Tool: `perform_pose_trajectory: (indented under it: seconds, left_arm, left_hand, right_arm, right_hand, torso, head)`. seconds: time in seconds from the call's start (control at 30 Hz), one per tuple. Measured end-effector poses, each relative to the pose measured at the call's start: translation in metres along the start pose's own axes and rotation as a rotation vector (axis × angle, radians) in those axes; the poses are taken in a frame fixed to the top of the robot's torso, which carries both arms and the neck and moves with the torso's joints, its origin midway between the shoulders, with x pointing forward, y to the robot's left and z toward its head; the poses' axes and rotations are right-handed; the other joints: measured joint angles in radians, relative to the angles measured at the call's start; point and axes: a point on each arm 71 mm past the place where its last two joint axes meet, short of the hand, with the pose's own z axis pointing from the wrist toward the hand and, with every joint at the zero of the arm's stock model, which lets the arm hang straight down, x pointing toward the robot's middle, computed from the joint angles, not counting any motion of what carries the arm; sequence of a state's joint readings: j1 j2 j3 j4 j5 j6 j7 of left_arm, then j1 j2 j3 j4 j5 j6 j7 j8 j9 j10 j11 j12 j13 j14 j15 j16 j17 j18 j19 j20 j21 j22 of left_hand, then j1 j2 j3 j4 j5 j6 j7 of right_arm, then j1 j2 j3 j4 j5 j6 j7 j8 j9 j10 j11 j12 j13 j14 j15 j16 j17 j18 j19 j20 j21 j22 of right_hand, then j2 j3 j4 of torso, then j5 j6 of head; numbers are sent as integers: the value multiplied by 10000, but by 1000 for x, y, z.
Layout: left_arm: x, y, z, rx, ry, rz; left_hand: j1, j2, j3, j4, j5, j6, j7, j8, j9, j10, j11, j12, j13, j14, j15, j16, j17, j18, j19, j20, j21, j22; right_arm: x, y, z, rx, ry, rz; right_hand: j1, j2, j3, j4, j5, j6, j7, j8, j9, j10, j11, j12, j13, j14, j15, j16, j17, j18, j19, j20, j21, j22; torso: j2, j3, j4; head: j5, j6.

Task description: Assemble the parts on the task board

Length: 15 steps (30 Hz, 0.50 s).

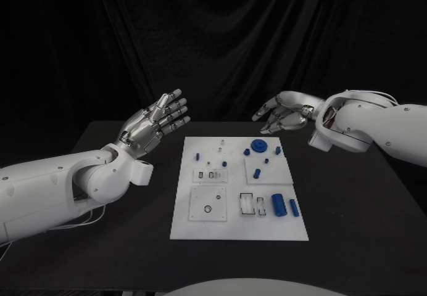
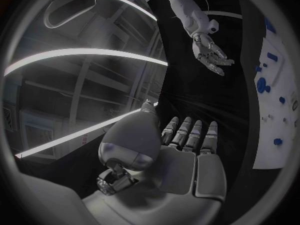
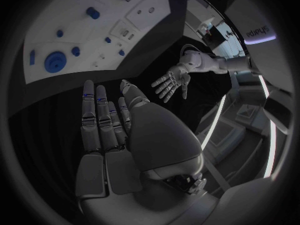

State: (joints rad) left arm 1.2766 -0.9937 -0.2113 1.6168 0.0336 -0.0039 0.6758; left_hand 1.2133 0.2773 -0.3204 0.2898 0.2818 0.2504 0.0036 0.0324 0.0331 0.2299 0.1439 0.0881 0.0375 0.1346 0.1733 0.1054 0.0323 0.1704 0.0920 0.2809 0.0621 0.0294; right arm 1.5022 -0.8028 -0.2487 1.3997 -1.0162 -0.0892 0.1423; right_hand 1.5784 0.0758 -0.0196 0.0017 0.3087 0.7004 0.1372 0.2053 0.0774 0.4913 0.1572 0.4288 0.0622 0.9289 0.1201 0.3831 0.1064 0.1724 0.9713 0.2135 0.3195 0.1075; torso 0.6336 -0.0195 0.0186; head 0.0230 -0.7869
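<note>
My hands: left hand [image 1: 156,123] and right hand [image 1: 285,111] spread, holding nothing
Gear [image 1: 258,146]: 12 o'clock on task board [image 1: 239,229], looks rigid, light; pinch its rim

Probably a lab, black backdrop curtain [image 1: 231,49], black table [image 1: 356,203]

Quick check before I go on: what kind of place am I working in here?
Probably a robot test or demo station: a black table before a black curtain, a white task board with small blue parts, both robot hands raised empty.
</note>
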Motion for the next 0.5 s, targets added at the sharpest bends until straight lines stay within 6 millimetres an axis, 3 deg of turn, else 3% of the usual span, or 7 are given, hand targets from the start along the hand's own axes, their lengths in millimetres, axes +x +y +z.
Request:
perform_pose_trajectory:
  seconds: [0.03,0.2,0.33,0.5]
  left_arm:
    - [-1,-1,-1,6,-25,10]
    - [-4,-3,-4,16,-143,37]
    - [-5,-3,-4,16,-182,11]
    - [-3,-4,-6,22,-232,-153]
  left_hand:
    - [0,0,-1,-1,51,0,0,0,0,0,0,0,0,0,0,0,0,0,0,0,0,0]
    - [50,50,84,0,214,36,36,0,0,30,30,46,-1,37,37,66,-1,-1,35,35,39,-1]
    - [50,50,182,-17,328,36,36,0,-1,63,64,59,-1,37,37,112,-1,-1,35,35,39,-1]
    - [90,90,343,-15,627,72,72,0,-1,53,132,115,5,73,74,202,16,-1,70,70,38,-2]
  right_arm:
    - [0,1,0,11,8,-421]
    - [2,8,0,37,21,-2505]
    - [4,11,-1,20,16,-3639]
    - [7,17,-2,-146,-23,-4663]
  right_hand:
    - [-24,-23,33,3,-12,28,-28,-30,0,63,-7,-36,0,76,-23,-9,12,0,36,-35,27,18]
    - [-204,-288,270,79,-241,138,-373,-303,-16,692,-160,-527,31,1113,-346,-267,271,0,618,-361,453,322]
    - [-356,-439,339,148,-502,200,-463,-390,-12,1321,-292,-800,55,2207,-646,-15,713,0,1251,-665,1136,780]
    - [-601,-684,531,425,-740,415,-459,-467,106,2076,-519,-1203,74,3155,-1061,1781,2007,-1,1907,-976,2568,1866]
  torso:
    - [24,-7,10]
    - [384,-107,124]
    - [618,-174,212]
    - [941,-279,321]
  head:
    - [-12,12]
    - [-199,124]
    - [-335,163]
    - [-561,284]
